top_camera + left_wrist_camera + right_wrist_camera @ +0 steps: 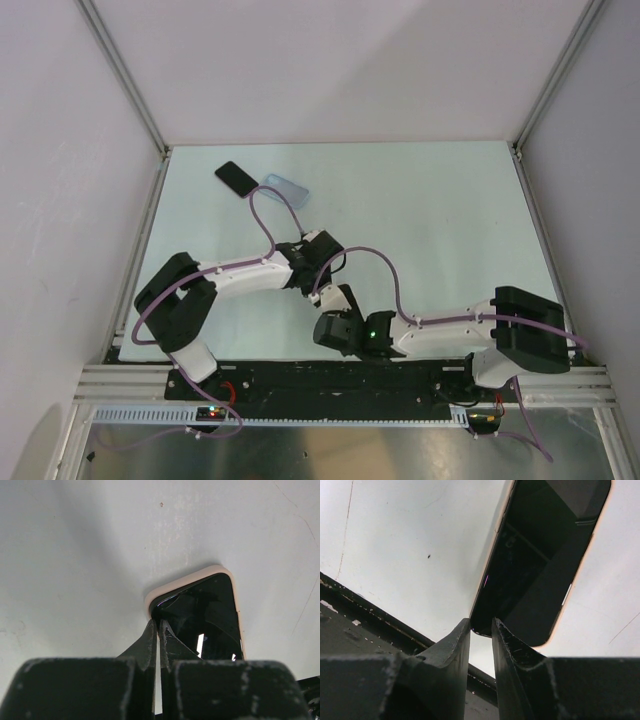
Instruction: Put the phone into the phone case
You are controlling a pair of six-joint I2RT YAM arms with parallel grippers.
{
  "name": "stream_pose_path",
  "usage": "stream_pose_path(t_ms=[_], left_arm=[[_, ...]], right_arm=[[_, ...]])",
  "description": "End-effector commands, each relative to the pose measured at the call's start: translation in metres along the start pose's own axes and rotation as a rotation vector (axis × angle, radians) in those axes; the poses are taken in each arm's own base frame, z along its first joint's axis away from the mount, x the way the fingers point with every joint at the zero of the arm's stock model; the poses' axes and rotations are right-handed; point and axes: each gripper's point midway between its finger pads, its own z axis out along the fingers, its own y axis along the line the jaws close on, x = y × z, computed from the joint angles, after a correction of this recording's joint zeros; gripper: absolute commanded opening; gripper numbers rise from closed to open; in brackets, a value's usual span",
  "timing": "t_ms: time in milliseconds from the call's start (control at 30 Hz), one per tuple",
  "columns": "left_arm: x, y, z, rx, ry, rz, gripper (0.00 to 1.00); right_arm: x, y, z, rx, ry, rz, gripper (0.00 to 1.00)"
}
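Far left on the desk (pixel 440 210), a black slab (pixel 236 178) and the light blue phone case (pixel 286 189) are seen lying just beside each other, well apart from both arms. The left hand (pixel 159 628) is shown fully closed, its tips at a corner of the phone (pixel 205 615). The right hand (pixel 481 624) is held slightly parted just short of the phone's end, with nothing gripped.
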Motion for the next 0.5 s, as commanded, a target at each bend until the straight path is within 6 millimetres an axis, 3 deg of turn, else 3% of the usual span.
stream_pose_path(t_ms=[0,333,467], left_arm=[[0.024,-0.005,0.029,0.01,0.062,0.016,0.0],[0.024,-0.005,0.031,0.007,0.067,0.017,0.0],[0.024,-0.005,0.032,0.005,0.069,0.018,0.0]], right_arm=[[-0.006,0.001,-0.003,0.044,-0.024,-0.011,0.28],[0.008,0.007,0.003,0.064,0.014,-0.054,0.23],[0.014,0.006,0.006,0.074,0.034,-0.067,0.17]])
